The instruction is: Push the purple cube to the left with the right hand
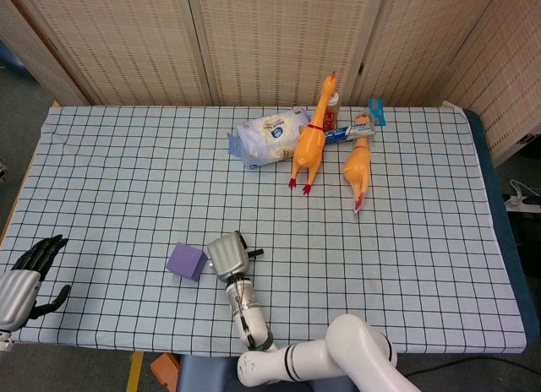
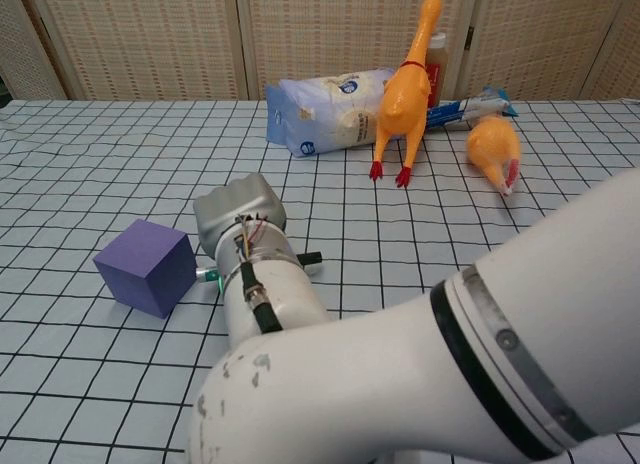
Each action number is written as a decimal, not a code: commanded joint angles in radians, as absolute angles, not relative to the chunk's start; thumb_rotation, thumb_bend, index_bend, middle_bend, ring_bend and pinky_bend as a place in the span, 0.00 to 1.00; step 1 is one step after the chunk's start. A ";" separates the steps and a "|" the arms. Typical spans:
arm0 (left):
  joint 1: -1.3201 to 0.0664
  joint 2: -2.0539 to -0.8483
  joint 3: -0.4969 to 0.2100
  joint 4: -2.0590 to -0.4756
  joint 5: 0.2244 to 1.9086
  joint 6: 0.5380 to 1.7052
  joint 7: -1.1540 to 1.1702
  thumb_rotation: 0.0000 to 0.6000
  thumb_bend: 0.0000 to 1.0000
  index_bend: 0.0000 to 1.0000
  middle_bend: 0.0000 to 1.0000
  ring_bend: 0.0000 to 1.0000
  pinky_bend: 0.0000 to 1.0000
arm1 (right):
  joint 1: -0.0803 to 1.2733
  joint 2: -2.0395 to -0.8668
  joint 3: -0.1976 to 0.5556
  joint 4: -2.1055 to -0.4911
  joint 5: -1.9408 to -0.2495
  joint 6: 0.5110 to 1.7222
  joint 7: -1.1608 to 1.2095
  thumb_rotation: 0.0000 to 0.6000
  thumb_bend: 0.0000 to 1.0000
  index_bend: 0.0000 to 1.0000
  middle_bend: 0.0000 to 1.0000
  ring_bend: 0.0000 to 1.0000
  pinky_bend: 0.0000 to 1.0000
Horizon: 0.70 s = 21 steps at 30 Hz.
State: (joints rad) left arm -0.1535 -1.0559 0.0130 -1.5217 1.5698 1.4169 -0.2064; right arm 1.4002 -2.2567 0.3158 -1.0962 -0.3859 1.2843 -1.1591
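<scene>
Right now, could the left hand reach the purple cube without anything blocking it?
Probably yes for a clear path: only bare checked cloth lies between the left hand, at the table's near-left edge, and the purple cube. The right hand sits on the cube's far side. Whether the arm stretches that far is unclear.

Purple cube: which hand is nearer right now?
Right. The right hand sits just beside the cube, on its right side. The left hand is far off at the table's near left edge.
</scene>
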 commanded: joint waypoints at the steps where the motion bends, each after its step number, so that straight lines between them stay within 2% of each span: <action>1: -0.151 -1.056 0.013 -1.523 1.571 1.421 -0.203 1.00 0.41 0.00 0.00 0.00 0.14 | 1.311 -2.182 0.251 -1.215 -0.447 1.362 -1.174 1.00 0.41 0.96 0.75 0.57 0.55; 7: -0.150 -1.059 0.013 -1.528 1.568 1.420 -0.186 1.00 0.41 0.00 0.00 0.00 0.14 | 1.141 -1.979 0.129 -1.467 -0.536 1.487 -1.154 1.00 0.41 0.96 0.75 0.57 0.55; 12: -0.150 -1.066 0.011 -1.538 1.562 1.418 -0.155 1.00 0.41 0.00 0.00 0.00 0.14 | 1.023 -1.821 0.029 -1.597 -0.610 1.529 -1.109 1.00 0.41 0.96 0.75 0.57 0.55; 16: -0.151 -1.073 0.009 -1.542 1.557 1.414 -0.131 1.00 0.41 0.00 0.00 0.00 0.14 | 0.939 -1.743 -0.046 -1.623 -0.660 1.522 -1.049 1.00 0.41 0.96 0.75 0.57 0.55; 21: -0.154 -1.080 0.006 -1.546 1.547 1.405 -0.107 1.00 0.41 0.00 0.00 0.00 0.14 | 0.845 -1.707 -0.103 -1.565 -0.724 1.462 -0.932 1.00 0.41 0.95 0.75 0.57 0.55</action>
